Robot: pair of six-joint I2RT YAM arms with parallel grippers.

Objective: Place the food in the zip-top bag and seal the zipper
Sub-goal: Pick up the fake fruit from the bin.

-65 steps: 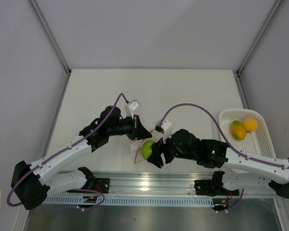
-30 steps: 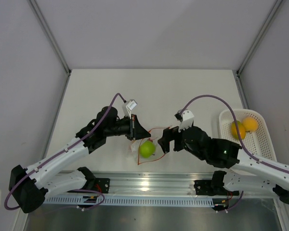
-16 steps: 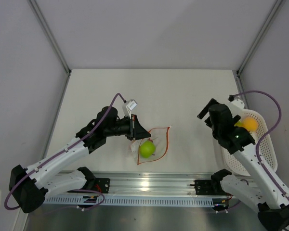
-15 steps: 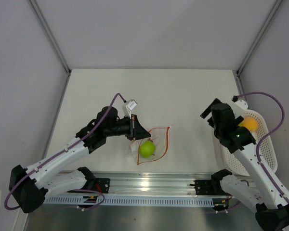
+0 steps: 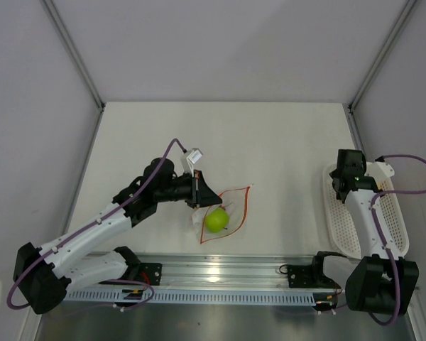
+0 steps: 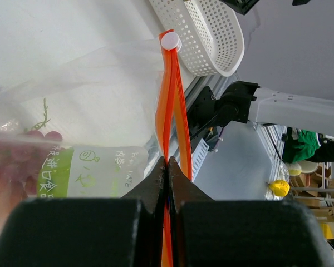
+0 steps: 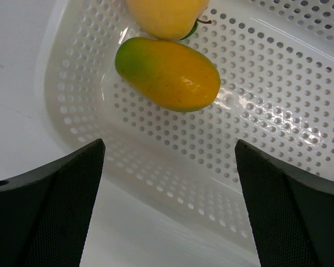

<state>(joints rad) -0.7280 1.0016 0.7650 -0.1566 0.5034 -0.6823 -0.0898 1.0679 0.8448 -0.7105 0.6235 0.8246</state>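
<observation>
The clear zip-top bag (image 5: 227,213) lies near the front middle of the table with a lime green fruit (image 5: 215,220) inside it. My left gripper (image 5: 201,192) is shut on the orange-red zipper (image 6: 168,100), just below its white tab (image 6: 170,40); one side of the strip bows away from the other, so the mouth gapes. My right gripper (image 7: 168,142) hangs open above the white mesh basket (image 7: 267,111). Below it lie a yellow-orange fruit with a green end (image 7: 167,75) and a yellow fruit (image 7: 164,16). In the top view the right arm (image 5: 349,170) hides both fruits.
The white basket (image 5: 390,227) stands along the table's right edge, close to the right wall post. A metal rail (image 5: 220,273) with both arm bases runs along the near edge. Grey walls close off the table's left, right and back.
My right arm has swung away from the bag to above the basket at the right, staying open. The green fruit stays in the bag. The left gripper has kept its hold.
</observation>
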